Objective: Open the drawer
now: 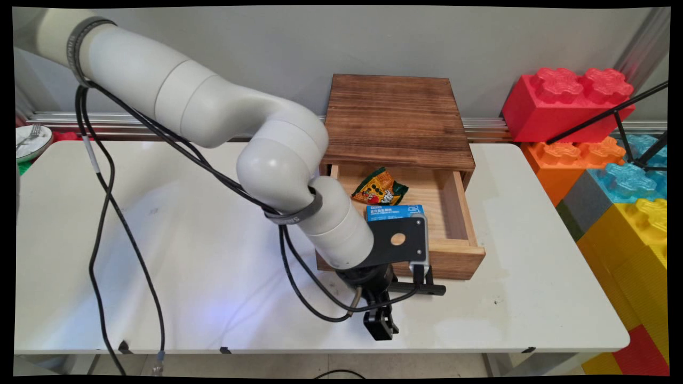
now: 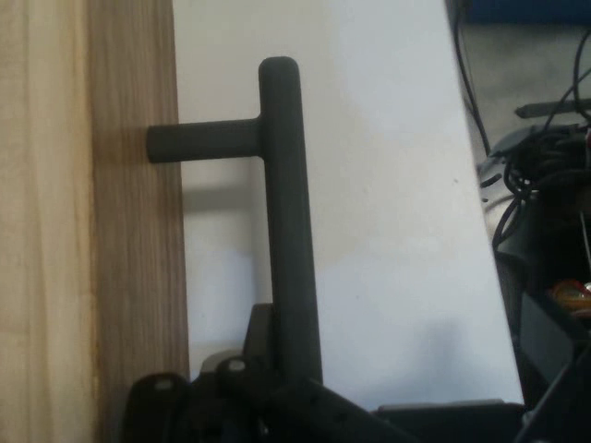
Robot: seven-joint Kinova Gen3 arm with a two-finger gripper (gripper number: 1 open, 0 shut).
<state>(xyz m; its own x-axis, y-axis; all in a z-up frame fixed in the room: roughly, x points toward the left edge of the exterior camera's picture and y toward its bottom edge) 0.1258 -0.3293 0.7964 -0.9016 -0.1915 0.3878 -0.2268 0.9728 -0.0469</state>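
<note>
At the front of the open wooden drawer [image 1: 453, 256], the black gripper [image 1: 380, 319] sits low over the white table [image 1: 160, 256], right by the drawer's black handle [image 2: 288, 231]. It is spread wide open. The handle bar runs along the drawer's front and a short post joins it to the wood. Inside the drawer lie a blue box [image 1: 394, 212] and a yellow and green snack bag [image 1: 379, 186], touching. The drawer slides out from a dark wooden cabinet [image 1: 395, 117]. Big colored toy blocks [image 1: 613, 160] are stacked at the right.
</note>
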